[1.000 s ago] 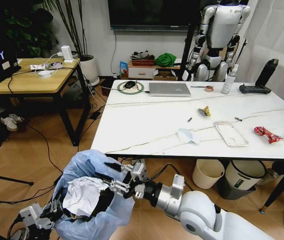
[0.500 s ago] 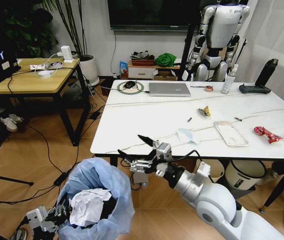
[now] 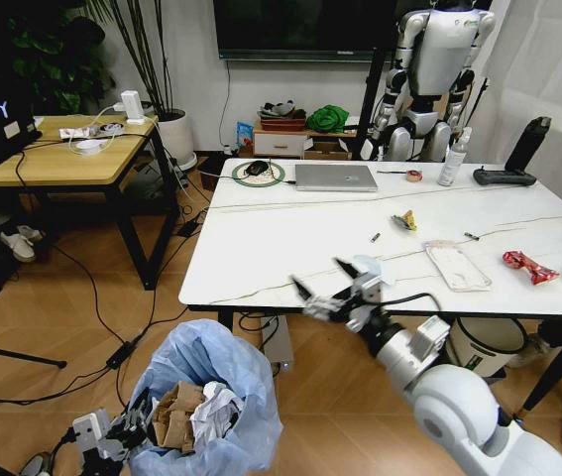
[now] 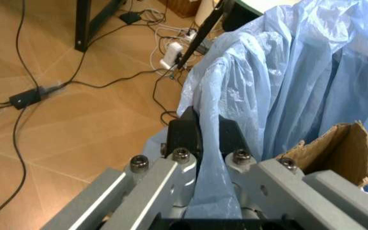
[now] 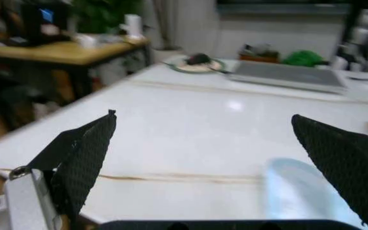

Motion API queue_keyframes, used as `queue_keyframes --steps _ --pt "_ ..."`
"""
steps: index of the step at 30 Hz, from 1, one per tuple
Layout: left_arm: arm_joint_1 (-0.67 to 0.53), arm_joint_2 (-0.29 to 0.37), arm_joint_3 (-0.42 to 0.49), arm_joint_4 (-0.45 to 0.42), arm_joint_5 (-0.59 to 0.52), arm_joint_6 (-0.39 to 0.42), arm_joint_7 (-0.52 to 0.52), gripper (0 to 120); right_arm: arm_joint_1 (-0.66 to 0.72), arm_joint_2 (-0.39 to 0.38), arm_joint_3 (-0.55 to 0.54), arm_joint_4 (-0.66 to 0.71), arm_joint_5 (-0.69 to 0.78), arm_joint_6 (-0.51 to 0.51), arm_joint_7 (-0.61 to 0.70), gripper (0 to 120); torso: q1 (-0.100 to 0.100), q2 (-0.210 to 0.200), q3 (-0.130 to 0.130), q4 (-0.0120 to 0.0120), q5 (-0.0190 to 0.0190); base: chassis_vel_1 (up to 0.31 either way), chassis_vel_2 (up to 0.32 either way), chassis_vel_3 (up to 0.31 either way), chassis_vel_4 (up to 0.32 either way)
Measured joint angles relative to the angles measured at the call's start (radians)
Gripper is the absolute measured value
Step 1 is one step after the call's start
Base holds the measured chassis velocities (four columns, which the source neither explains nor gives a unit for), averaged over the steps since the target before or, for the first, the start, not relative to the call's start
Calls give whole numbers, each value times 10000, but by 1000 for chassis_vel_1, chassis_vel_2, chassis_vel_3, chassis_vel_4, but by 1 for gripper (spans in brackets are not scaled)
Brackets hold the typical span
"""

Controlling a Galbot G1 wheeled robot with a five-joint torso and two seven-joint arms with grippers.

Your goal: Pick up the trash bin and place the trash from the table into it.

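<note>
While the left gripper [image 4: 206, 143] pinches the crinkled blue liner of the trash bin [image 3: 206, 397] low beside the worktop [image 3: 290, 238], the right gripper [image 3: 340, 288] hovers at the marble edge, jaws spread, near the pale face mask [image 3: 372, 269]. Crushed cardboard [image 3: 171, 415] and crumpled paper [image 3: 213, 412] lie in the bin.

The right arm reaches up and forward from the lower right, its silver wrist angled toward the near edge of the table [image 3: 261, 238]. The right gripper [image 3: 325, 280] has its black fingers [image 5: 85, 155] spread wide with nothing between them. The left gripper [image 3: 107, 443] sits low at the bottom left, its fingers [image 4: 200, 136] pinched onto the light-blue bag of the trash bin [image 3: 206, 372].
</note>
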Motion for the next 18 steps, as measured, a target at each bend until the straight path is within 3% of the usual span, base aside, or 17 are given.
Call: queue_keyframes --steps 3,9,18 --pt "-57 3 76 -45 35 -17 20 0 -12 -17 688 -530 -468 -707 -8 100 0 0 0 -1 0 0 0 0 0" --pt "-82 -20 83 -180 83 -63 54 0 236 -224 1002 -1461 -1064 -1094 -455 100 0 0 0 -2 2 0 0 0 0" --pt "-77 -296 114 -290 310 -194 161 0 1567 -112 228 -2709 -1069 -1305 -748 100 0 0 0 1 -2 0 0 0 0"
